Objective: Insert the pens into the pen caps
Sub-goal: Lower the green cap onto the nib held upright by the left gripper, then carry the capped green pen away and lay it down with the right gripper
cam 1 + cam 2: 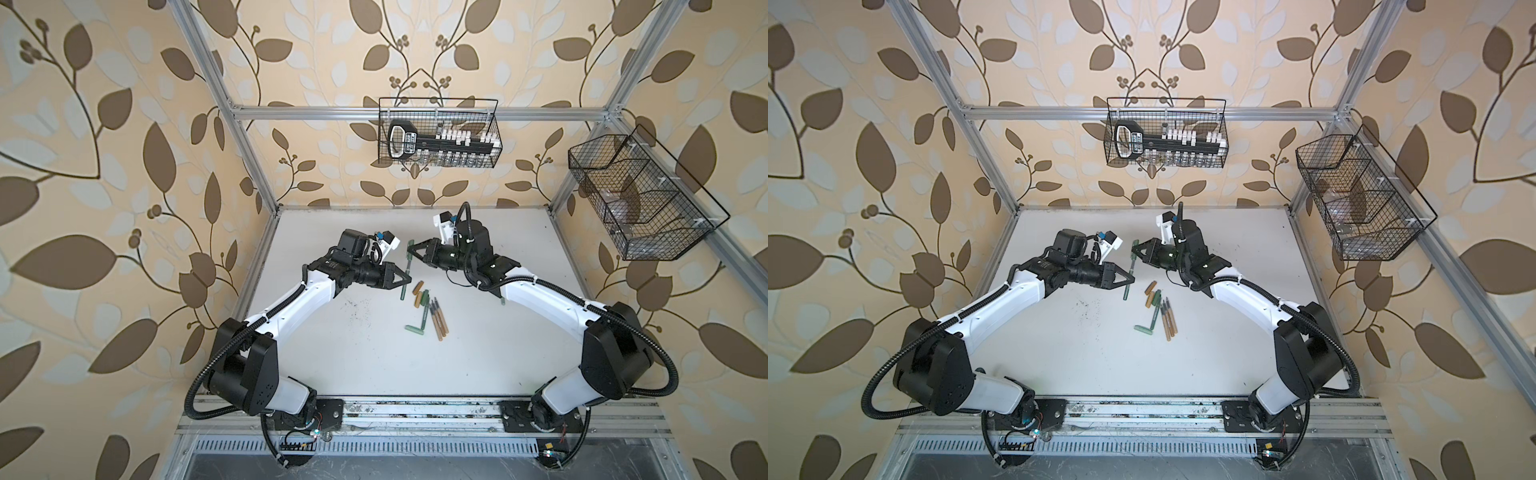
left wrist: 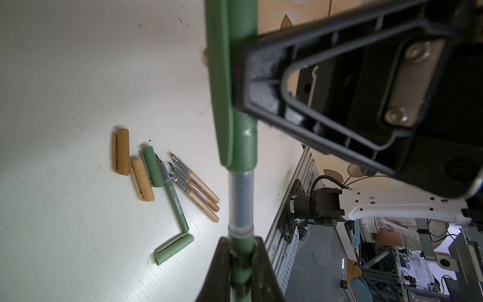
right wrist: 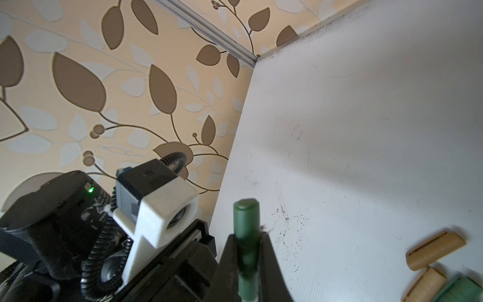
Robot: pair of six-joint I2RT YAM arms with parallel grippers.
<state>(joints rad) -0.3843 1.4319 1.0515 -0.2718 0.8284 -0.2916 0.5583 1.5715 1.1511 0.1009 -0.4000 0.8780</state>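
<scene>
Status: left pincer (image 1: 407,277) is clamped on the barrel of a dark green pen (image 1: 403,291), which is held clear of the white table (image 1: 353,353) above its middle. The right pincer (image 1: 412,250) is closed on a dark green cap (image 1: 409,245), directly in line with that pen. In the left wrist view the cap (image 2: 224,104) sits over the pen's tip. A grey grip section (image 2: 240,198) is exposed between the cap and the barrel (image 2: 240,261). In the right wrist view the cap's rounded end (image 3: 247,211) protrudes past the pincer.

Other items lie in a loose cluster on the table near the pincers:
- two tan caps (image 1: 417,287)
- one green cap (image 1: 424,297)
- three tan pens (image 1: 438,322), side by side
- one green pen (image 1: 424,318)
- a pale green cap (image 1: 414,328), touching that pen's rear end at an angle
</scene>
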